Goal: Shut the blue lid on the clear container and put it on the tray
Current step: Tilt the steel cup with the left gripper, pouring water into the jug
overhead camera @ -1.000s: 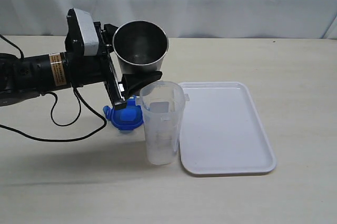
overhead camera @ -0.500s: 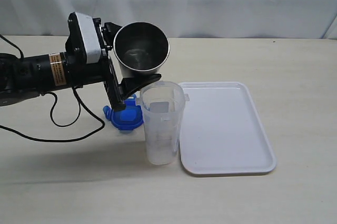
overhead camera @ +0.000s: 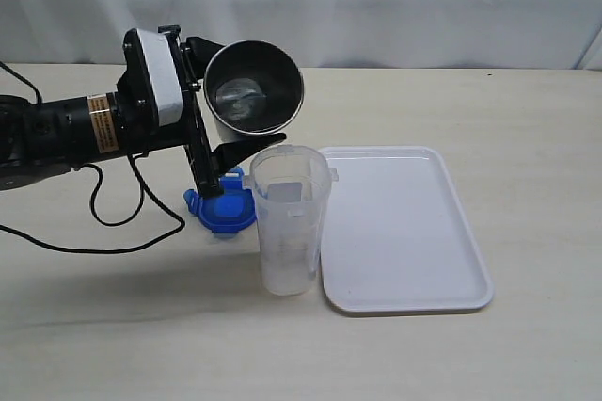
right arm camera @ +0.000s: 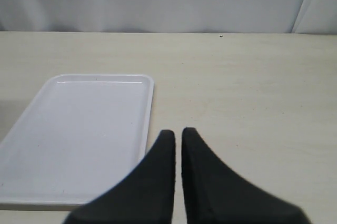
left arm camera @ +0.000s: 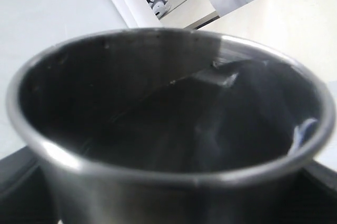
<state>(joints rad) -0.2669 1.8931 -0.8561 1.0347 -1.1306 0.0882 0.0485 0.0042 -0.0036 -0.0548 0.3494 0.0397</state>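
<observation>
The clear container (overhead camera: 287, 232) stands upright and uncovered on the table, just left of the white tray (overhead camera: 404, 227). Behind it on its left, the blue lid (overhead camera: 218, 211) lies flat on the table, partly hidden by my arm. My left gripper (overhead camera: 246, 92) is shut on a steel cup (overhead camera: 252, 90), held tipped in the air above and behind the container's rim. In the left wrist view the cup (left arm camera: 168, 129) fills the picture. My right gripper (right arm camera: 178, 132) is shut and empty, raised over the table beside the tray (right arm camera: 79, 129); the exterior view does not show it.
A black cable (overhead camera: 113, 232) hangs in loops from the left arm. A white curtain (overhead camera: 376, 6) hangs along the table's far edge. Bare tabletop lies to the right of the tray and along the front.
The steel cup in my left gripper has tipped further, its mouth turning more toward the front. The container, lid and tray have stayed in place.
</observation>
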